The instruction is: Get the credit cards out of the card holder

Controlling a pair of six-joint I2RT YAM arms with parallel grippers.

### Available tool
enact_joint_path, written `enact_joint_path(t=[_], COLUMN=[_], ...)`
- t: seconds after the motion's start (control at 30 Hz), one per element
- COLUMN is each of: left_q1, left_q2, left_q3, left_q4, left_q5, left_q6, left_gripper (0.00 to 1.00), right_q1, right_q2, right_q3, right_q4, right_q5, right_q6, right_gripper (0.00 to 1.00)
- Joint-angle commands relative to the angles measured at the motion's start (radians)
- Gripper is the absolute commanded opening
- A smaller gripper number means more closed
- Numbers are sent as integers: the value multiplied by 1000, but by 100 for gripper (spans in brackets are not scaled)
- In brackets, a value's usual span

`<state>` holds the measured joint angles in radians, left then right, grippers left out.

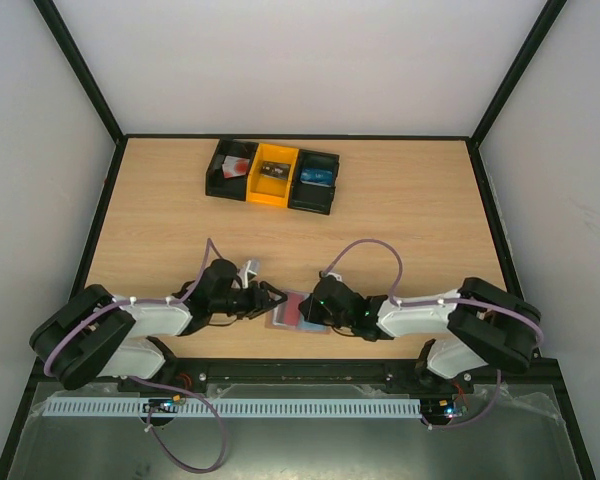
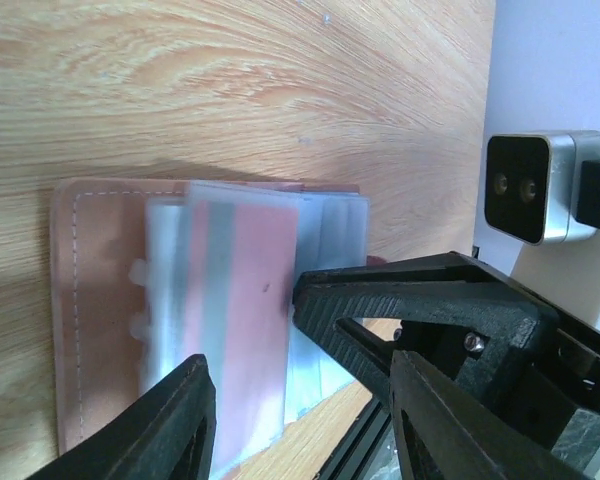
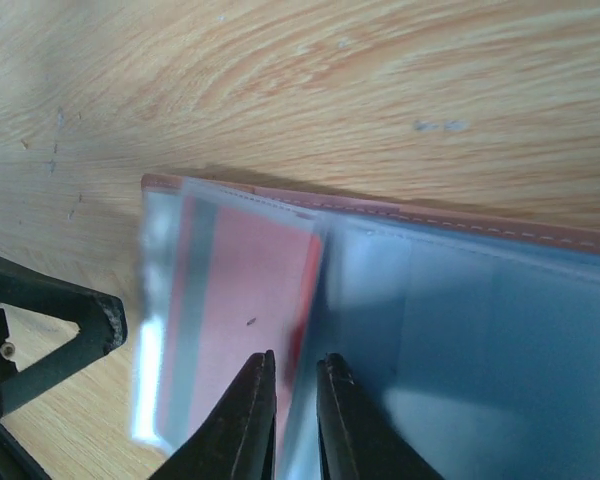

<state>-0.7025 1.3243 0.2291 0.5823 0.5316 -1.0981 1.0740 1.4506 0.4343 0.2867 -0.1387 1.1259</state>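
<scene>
The card holder (image 1: pixel 292 314) lies flat at the middle of the table's (image 1: pixel 410 220) near edge, long axis running along that edge. The right gripper (image 3: pixel 295 368) is slightly open at the edge of the reddish card (image 3: pixel 245 290). The left gripper (image 2: pixel 300 385) is about half open at the card holder.

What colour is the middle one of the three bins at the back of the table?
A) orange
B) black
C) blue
A: the middle bin is orange, and it sits between one black bin and another black bin.
</scene>
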Motion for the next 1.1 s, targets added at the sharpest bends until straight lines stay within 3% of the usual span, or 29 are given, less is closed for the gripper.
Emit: enact_joint_path(t=[0.0,0.17,0.4,0.57,1.07], left_q1=[-17,-41,-58,-56,-56], left_q2=[-2,19,23,-3,32], left_q3=[24,39,54,65,58], left_q4=[32,58,41,-60,-78], left_q5=[13,12,-24,-84,-103], left_q6=[-20,-38,-36,13,38], left_gripper=[50,51,52,54,55], right_q1=[5,4,5,5,11], right_q2=[-102,-243,-323,-292,-97], right_q3=[-32,-62,-88,-87,-50], right_q4=[-81,-126,-146,-73,36], right_q5=[85,156,161,84,-9], right_q6=[-14,-15,-13,13,23], right_gripper=[14,20,18,17,18])
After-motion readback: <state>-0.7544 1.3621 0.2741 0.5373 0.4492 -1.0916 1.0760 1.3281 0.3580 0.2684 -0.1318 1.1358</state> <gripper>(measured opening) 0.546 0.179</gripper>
